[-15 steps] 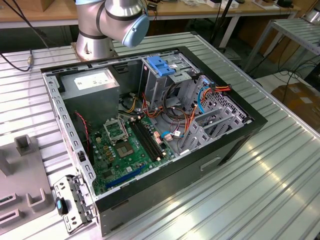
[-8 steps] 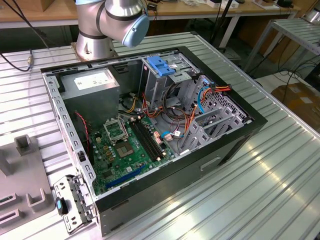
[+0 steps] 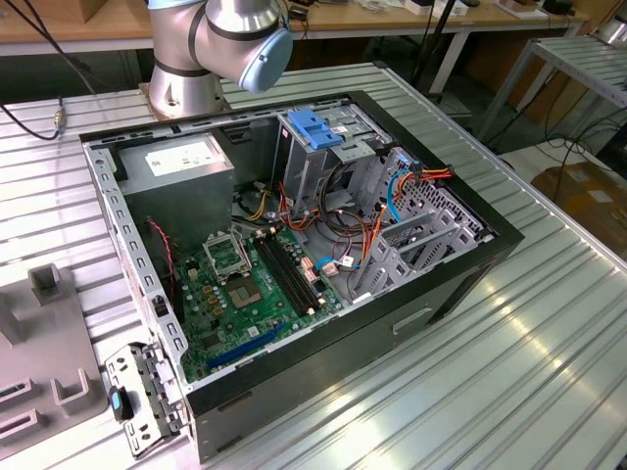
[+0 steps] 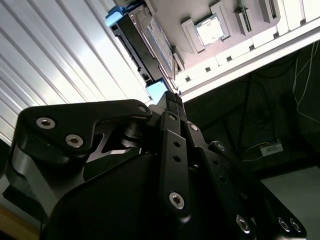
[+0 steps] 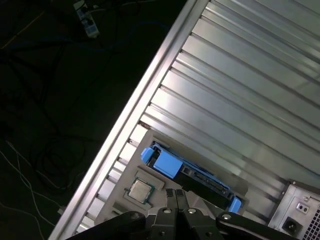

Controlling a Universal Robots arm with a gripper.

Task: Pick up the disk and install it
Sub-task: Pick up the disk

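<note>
In both wrist views we see the pincer [image 5: 176,192], fingers pressed together; just past its tips the disk [image 5: 187,172] stands on edge in a grey holder [image 4: 180,12], a chip [image 5: 140,190] beside it. The exterior view gives us the open case [image 3: 441,284], board [image 3: 220,313] inside.

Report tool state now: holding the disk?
Tool: closed, holding nothing. The disk sits apart from it, just beyond its tips.

The pincer [image 5: 176,194] is matt black metal. Just beyond it, the disk [image 5: 167,165] shows smooth blue plastic rails; the table [image 5: 240,85] around is shiny ribbed metal.
</note>
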